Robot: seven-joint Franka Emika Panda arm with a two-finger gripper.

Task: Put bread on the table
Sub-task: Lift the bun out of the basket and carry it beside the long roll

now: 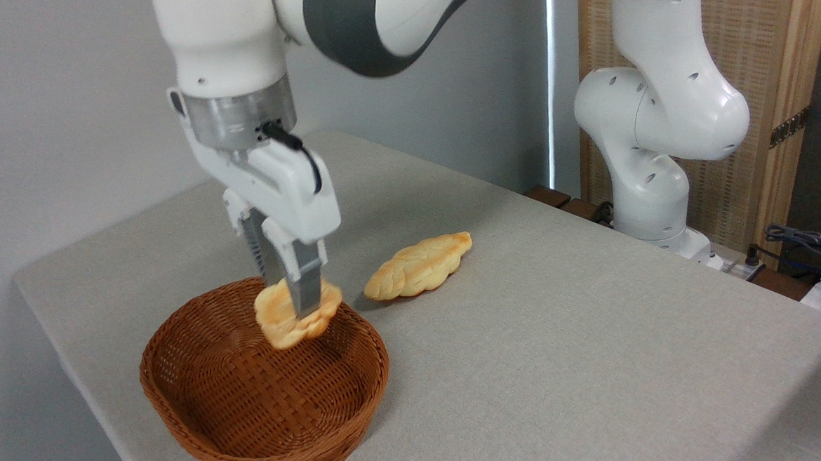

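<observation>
While above basket [265, 400], end effector [295, 303] clamps bread [282, 321].

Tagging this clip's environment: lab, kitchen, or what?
Most likely a robot lab, not a kitchen: an arm base fixed beside a bare grey table, loose cables at the right, and a plain wall behind.

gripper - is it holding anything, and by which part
The gripper is shut on the bread, its fingers pinching it across the upper middle, above the basket.
</observation>
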